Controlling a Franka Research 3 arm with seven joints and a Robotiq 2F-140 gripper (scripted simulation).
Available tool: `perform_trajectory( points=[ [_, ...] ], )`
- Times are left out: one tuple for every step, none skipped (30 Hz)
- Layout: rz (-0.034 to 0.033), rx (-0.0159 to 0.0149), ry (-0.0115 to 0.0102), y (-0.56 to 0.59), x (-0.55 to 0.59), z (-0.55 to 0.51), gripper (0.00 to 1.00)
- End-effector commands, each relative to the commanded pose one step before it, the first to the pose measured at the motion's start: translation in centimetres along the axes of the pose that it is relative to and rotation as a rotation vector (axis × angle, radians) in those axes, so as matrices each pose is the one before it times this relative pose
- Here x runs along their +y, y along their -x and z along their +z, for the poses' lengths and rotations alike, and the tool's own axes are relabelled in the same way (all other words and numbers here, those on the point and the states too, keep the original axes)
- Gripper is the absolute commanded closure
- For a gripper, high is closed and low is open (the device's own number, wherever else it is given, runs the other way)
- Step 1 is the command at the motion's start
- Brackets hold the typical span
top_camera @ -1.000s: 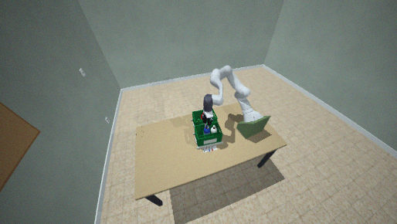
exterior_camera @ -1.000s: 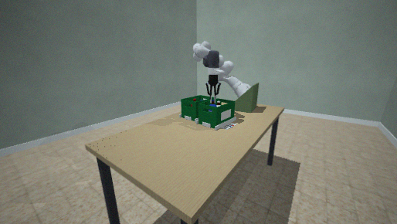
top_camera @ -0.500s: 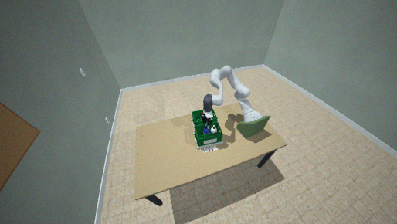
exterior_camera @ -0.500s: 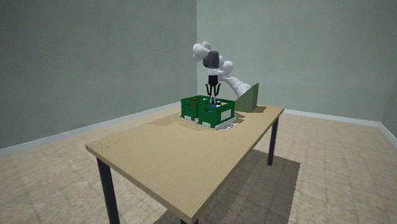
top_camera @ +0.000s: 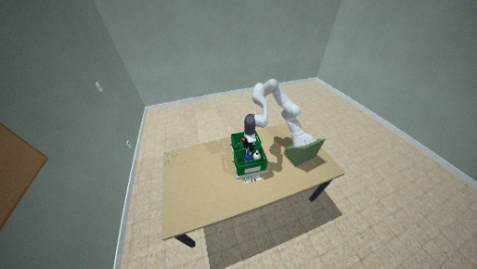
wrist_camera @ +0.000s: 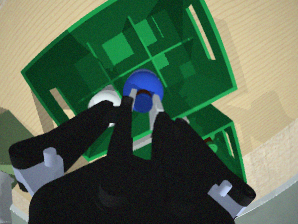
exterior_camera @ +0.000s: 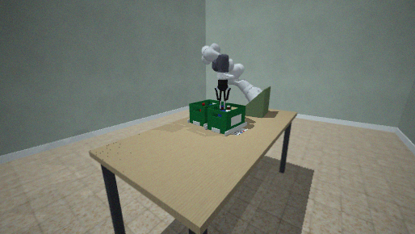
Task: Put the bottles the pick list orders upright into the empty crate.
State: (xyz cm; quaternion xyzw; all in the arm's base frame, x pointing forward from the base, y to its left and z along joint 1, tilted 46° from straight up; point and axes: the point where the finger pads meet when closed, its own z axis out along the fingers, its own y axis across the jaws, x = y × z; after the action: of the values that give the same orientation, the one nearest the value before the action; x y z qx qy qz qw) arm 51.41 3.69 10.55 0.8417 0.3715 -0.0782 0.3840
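Blue bottle [top_camera: 248,158] [wrist_camera: 143,84]: located in the near crate [top_camera: 239,170] [exterior_camera: 219,123] [wrist_camera: 228,79], at the center of the top view and above center of the wrist view. The gripper [top_camera: 249,150] [exterior_camera: 223,106] [wrist_camera: 143,99] is clamped on this bottle, its 2 fingertips at either side of the neck. White bottle [top_camera: 257,156] [wrist_camera: 102,99]: 1, in the same crate, just left of the blue one in the wrist view and just right of it in the top view. The far crate [top_camera: 235,137] [exterior_camera: 197,115] stands directly beside, above the near crate in the top view and to its left in the exterior view. A red item shows inside it; its full shape is hidden. Pick list [top_camera: 252,179] [exterior_camera: 241,131]: on the table [top_camera: 199,190] [exterior_camera: 173,161], below the near crate in the top view; its marks are too small to read. The white arm [top_camera: 280,95] [exterior_camera: 246,86] reaches in from the right in the top view. A green panel [top_camera: 303,153] [exterior_camera: 260,103] stands near the arm's lower end, right of center in both room views.

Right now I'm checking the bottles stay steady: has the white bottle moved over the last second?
No visible shift: the white bottle keeps its place inside the near crate's wall.
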Motion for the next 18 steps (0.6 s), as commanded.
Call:
perform_trajectory(
  points=[
    [0.00448, 0.01187, 0.00407, -0.358, 0.065, -0.192, 1.0],
    [0.0, 0.0, 0.0, 0.0, 0.0, 0.05, 1.0],
    [0.0, 0.0, 0.0, 0.0, 0.0, 0.05, 1.0],
    [0.0, 0.0, 0.0, 0.0, 0.0, 0.05, 1.0],
    [0.0, 0.0, 0.0, 0.0, 0.0, 0.05, 1.0],
    [0.0, 0.0, 0.0, 0.0, 0.0, 0.05, 1.0],
    [0.0, 0.0, 0.0, 0.0, 0.0, 0.05, 1.0],
    [0.0, 0.0, 0.0, 0.0, 0.0, 0.05, 1.0],
    [0.0, 0.0, 0.0, 0.0, 0.0, 0.05, 1.0],
    [0.0, 0.0, 0.0, 0.0, 0.0, 0.05, 1.0],
    [0.0, 0.0, 0.0, 0.0, 0.0, 0.05, 1.0],
    [0.0, 0.0, 0.0, 0.0, 0.0, 0.05, 1.0],
    [0.0, 0.0, 0.0, 0.0, 0.0, 0.05, 1.0],
    [0.0, 0.0, 0.0, 0.0, 0.0, 0.05, 1.0],
    [0.0, 0.0, 0.0, 0.0, 0.0, 0.05, 1.0],
    [0.0, 0.0, 0.0, 0.0, 0.0, 0.0, 1.0],
    [0.0, 0.0, 0.0, 0.0, 0.0, 0.0, 1.0],
    [0.0, 0.0, 0.0, 0.0, 0.0, 0.05, 1.0]
  ],
)
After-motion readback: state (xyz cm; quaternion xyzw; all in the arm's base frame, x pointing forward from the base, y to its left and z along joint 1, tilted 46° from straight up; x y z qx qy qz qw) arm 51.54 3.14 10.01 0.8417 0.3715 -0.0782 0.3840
